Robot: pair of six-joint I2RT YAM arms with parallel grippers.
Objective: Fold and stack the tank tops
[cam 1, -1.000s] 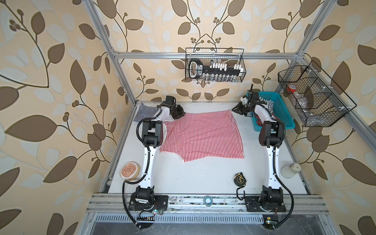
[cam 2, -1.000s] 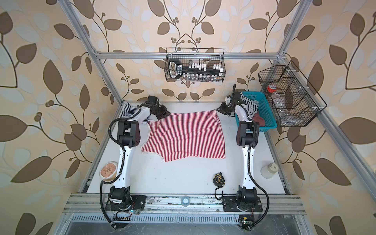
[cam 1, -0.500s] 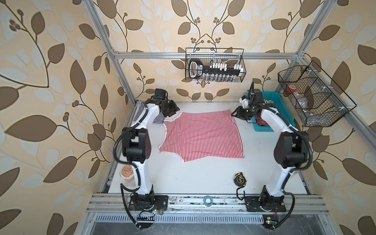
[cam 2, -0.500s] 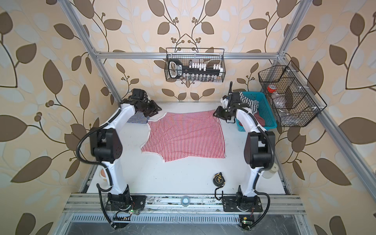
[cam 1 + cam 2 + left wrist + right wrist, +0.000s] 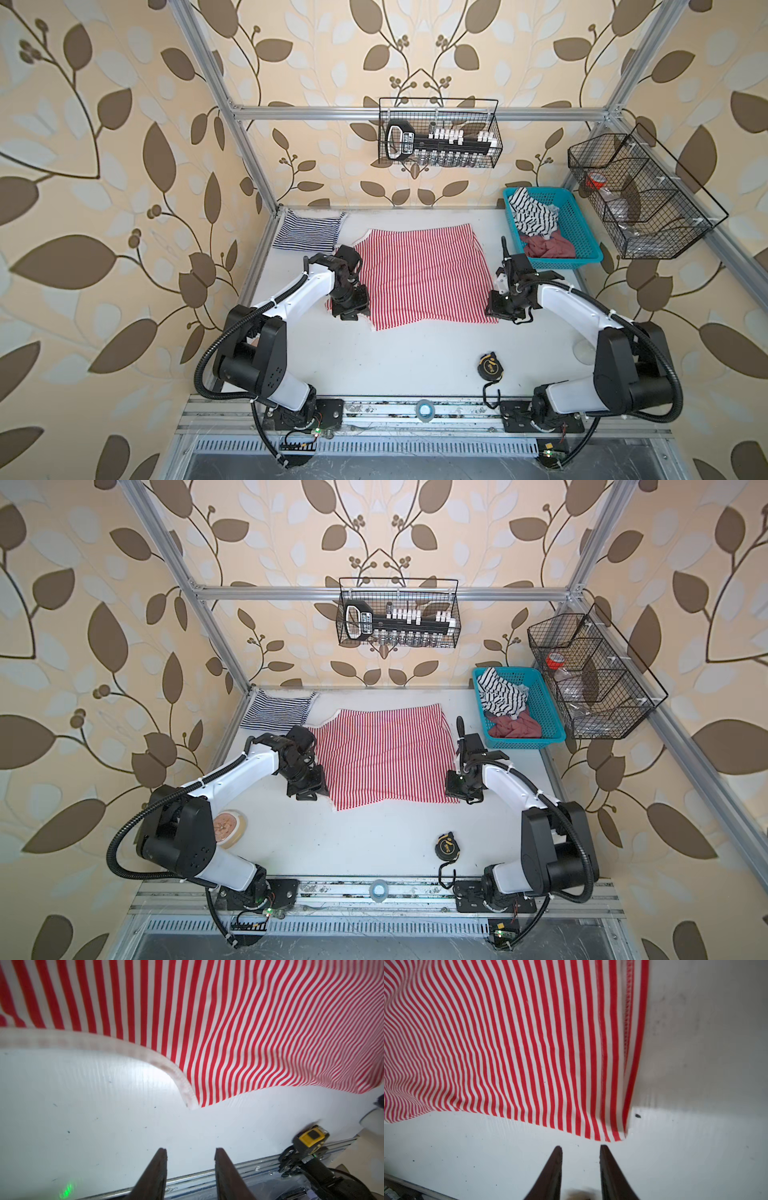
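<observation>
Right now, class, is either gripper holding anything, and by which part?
Nothing is held: the left gripper and right gripper stand open beside the red-and-white tank top.

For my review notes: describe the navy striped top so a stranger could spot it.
On the white table, go to the far left corner. The navy-and-white tank top lies there folded flat, beside the spread red-and-white tank top. Its thin blue stripes differ from the bold black-and-white cloth crumpled in the teal basket.
</observation>
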